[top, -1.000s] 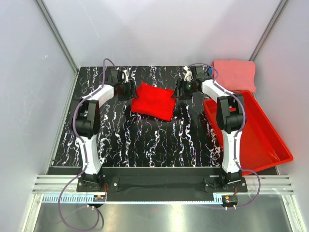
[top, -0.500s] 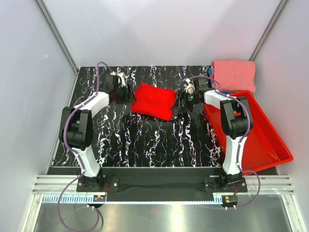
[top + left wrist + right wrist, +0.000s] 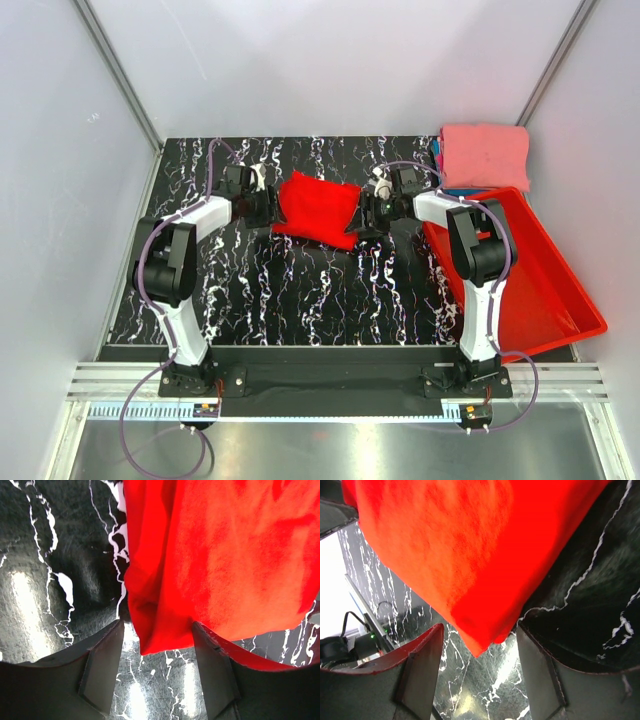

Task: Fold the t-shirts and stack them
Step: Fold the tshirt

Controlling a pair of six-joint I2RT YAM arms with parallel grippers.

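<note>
A bright red t-shirt [image 3: 318, 207], folded into a small rectangle, lies on the black marbled table at the back middle. My left gripper [image 3: 268, 207] is at its left edge and is open, with a cloth corner [image 3: 160, 630] between its fingers. My right gripper [image 3: 366, 214] is at the shirt's right edge and is open, with a cloth corner [image 3: 485, 635] between its fingers. A folded salmon-pink shirt [image 3: 486, 155] lies at the back right on top of blue cloth [image 3: 438, 152].
A rigid red plastic bin [image 3: 540, 275] sits on the table's right side, beside the right arm. Grey walls stand close on the left, back and right of the table [image 3: 300, 300].
Both grippers have moved a little toward the front, to the red shirt's front corners. The shirt has not moved.
</note>
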